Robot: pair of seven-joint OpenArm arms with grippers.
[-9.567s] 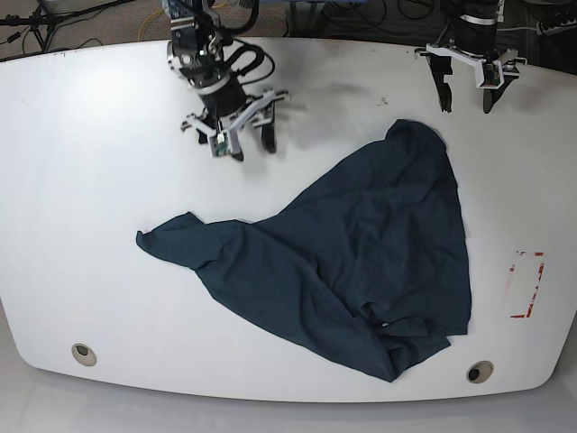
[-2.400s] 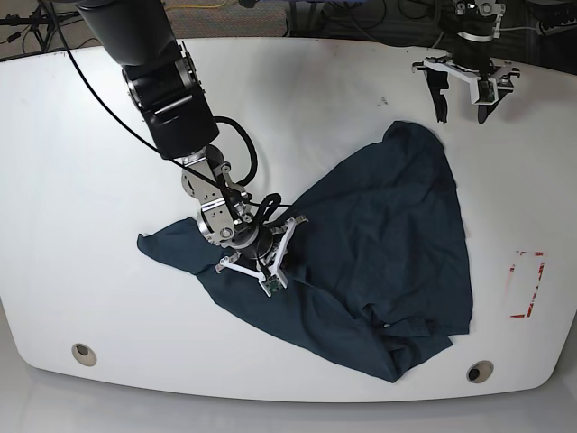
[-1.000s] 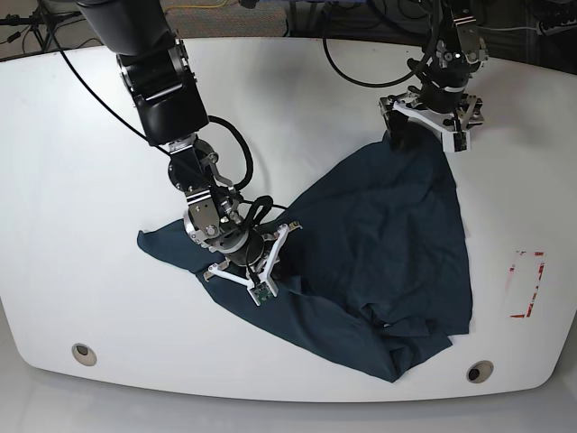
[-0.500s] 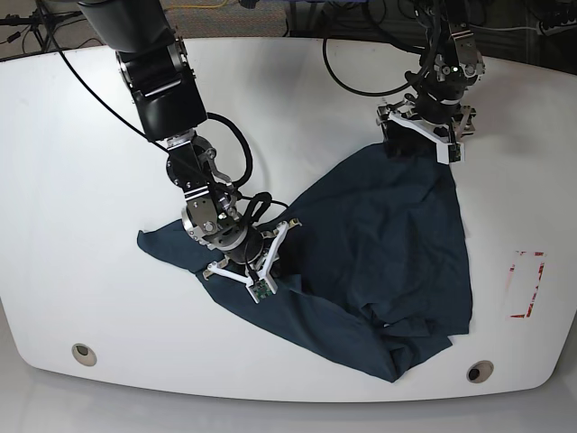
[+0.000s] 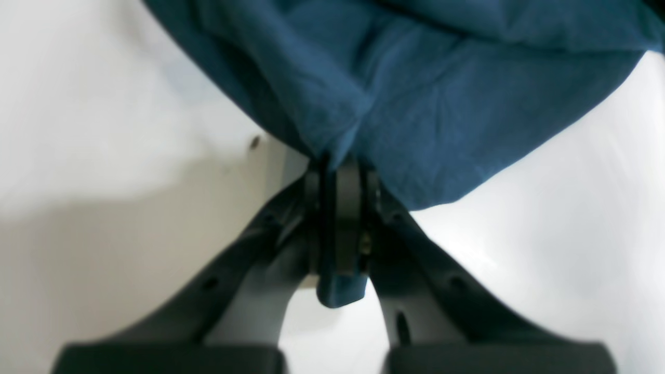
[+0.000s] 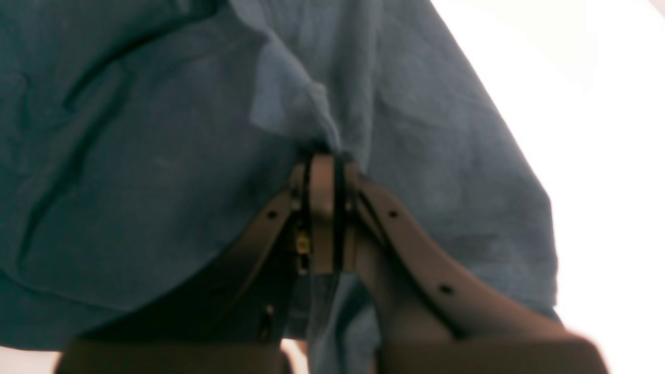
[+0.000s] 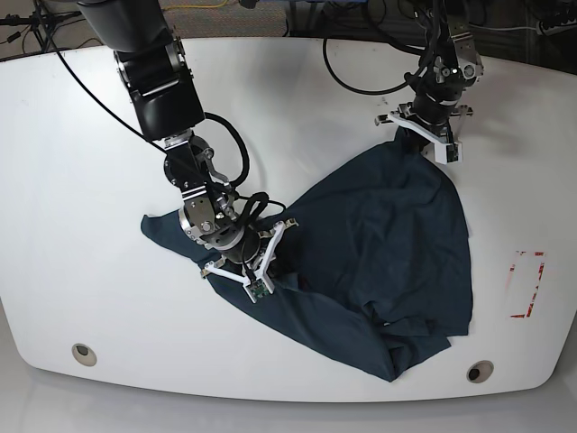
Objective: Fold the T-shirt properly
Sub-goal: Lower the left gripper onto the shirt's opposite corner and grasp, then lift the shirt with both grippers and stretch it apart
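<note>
text: none legible | labels: none | red marking on table (image 7: 526,285): no readable characters

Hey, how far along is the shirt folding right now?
Done: both grippers are pinched onto cloth, the left gripper at the T-shirt's far corner, the right gripper mid-body. In hand: lifting those pinches. Left: everything else; the shirt lies crumpled and unfolded on the table.

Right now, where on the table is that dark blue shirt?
In the base view the T-shirt lies crumpled across the table's centre and right, pinched by the right gripper and left gripper.
</note>
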